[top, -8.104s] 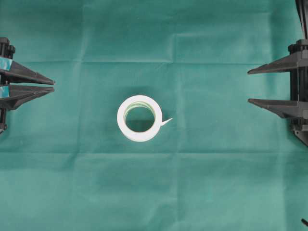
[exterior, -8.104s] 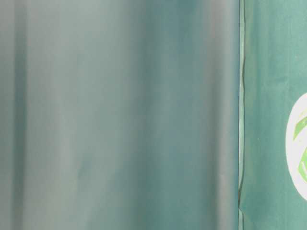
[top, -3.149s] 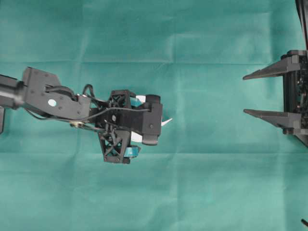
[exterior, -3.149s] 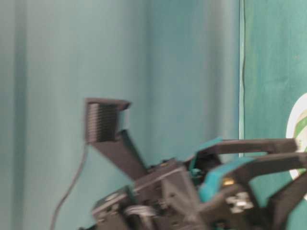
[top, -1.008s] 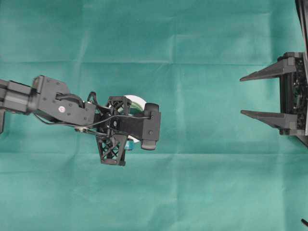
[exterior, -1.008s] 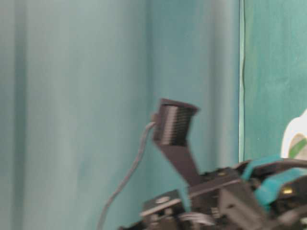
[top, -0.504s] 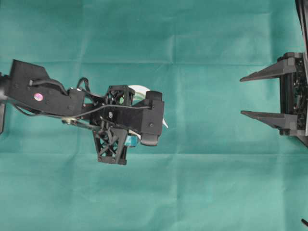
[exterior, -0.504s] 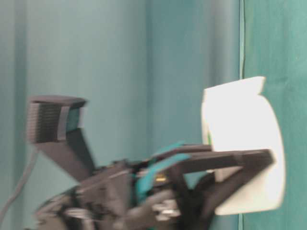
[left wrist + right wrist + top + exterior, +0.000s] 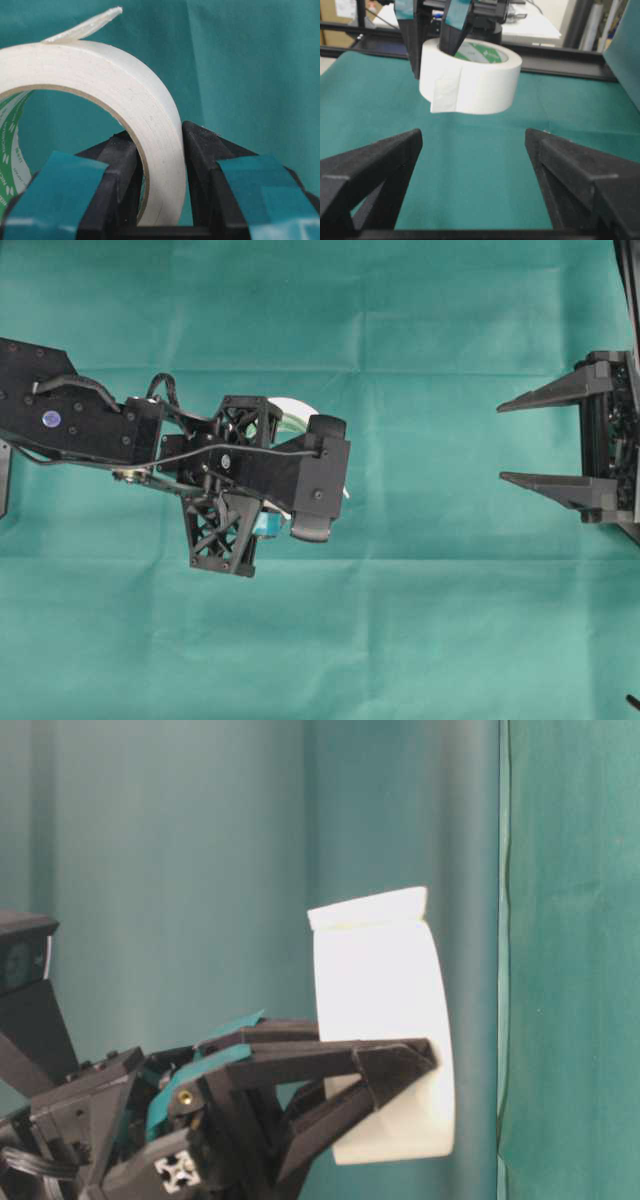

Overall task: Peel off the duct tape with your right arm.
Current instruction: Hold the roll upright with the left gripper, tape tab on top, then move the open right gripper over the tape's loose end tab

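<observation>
duct tape point(image 9: 470, 80): white, green-printed core | left hand point(image 9: 160, 165): black, teal patches | cloth point(image 9: 400, 640): green

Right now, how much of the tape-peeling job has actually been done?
Done: the left gripper has clamped the duct tape by its wall and holds it above the green cloth. In hand: presenting its loose tab towards the right gripper. Left: that gripper, open and apart, has yet to grab and peel.
</observation>
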